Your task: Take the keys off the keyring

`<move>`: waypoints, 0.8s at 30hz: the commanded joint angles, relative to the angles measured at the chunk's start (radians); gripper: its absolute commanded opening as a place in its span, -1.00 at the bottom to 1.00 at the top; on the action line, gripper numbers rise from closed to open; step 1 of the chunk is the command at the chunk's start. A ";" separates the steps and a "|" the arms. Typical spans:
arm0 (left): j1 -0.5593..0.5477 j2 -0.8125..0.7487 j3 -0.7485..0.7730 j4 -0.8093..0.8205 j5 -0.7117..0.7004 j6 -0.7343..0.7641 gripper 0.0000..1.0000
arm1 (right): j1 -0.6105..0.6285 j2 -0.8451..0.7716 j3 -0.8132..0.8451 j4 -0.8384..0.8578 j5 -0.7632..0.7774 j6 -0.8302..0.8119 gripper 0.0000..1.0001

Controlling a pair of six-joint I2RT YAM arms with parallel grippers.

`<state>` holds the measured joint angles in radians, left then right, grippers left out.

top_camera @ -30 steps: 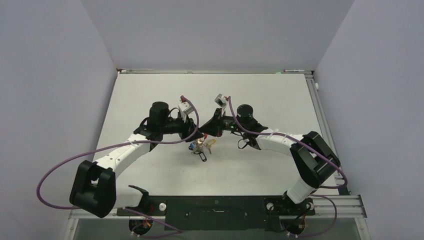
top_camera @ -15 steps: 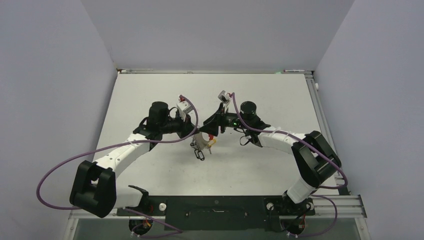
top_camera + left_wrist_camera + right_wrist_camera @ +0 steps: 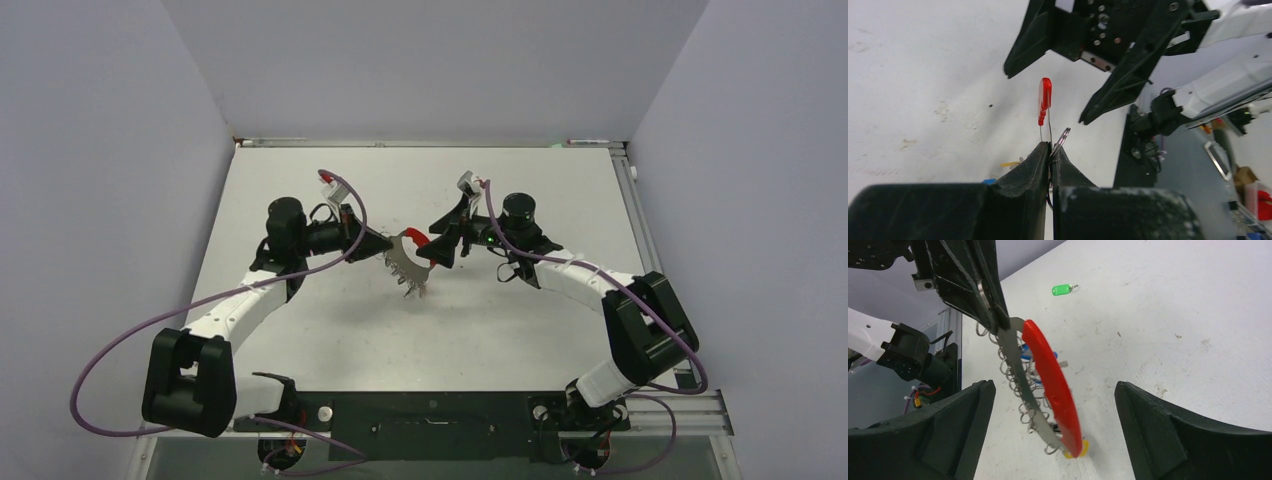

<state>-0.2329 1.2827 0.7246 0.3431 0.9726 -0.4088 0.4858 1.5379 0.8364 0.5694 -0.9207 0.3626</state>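
one green key (image 3: 1062, 289) lies free on the table (image 3: 1173, 300); the other keys (image 3: 413, 288) hang on the keyring (image 3: 1050, 375), pinched by our left gripper (image 3: 1050, 150). our right gripper (image 3: 438, 247) is spread wide, empty.

White table (image 3: 520, 330), scuffed — w/ green-tag key (image 3: 1062, 289) lying flat

tilted grey-red keyring (image 3: 1053, 385), keys (image 3: 1024, 354) seemingly attached

Left jaws clamped the keyring (image 3: 1050, 372); right jaws opened.
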 commanded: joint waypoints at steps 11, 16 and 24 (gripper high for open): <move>0.014 -0.046 -0.066 0.517 0.107 -0.440 -1.00 | 0.107 -0.027 0.046 -0.155 0.093 -0.235 0.11; 0.049 -0.052 -0.051 0.332 0.077 -0.303 -1.00 | 0.105 -0.044 0.168 -0.420 0.101 -0.389 -0.60; 0.170 -0.049 0.057 -0.010 0.017 -0.039 0.78 | 0.110 -0.053 0.332 -0.840 0.133 -0.629 -0.89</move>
<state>-0.1150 1.2621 0.6884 0.5140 1.0275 -0.6155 0.6006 1.5265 1.0790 -0.0570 -0.8162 -0.1055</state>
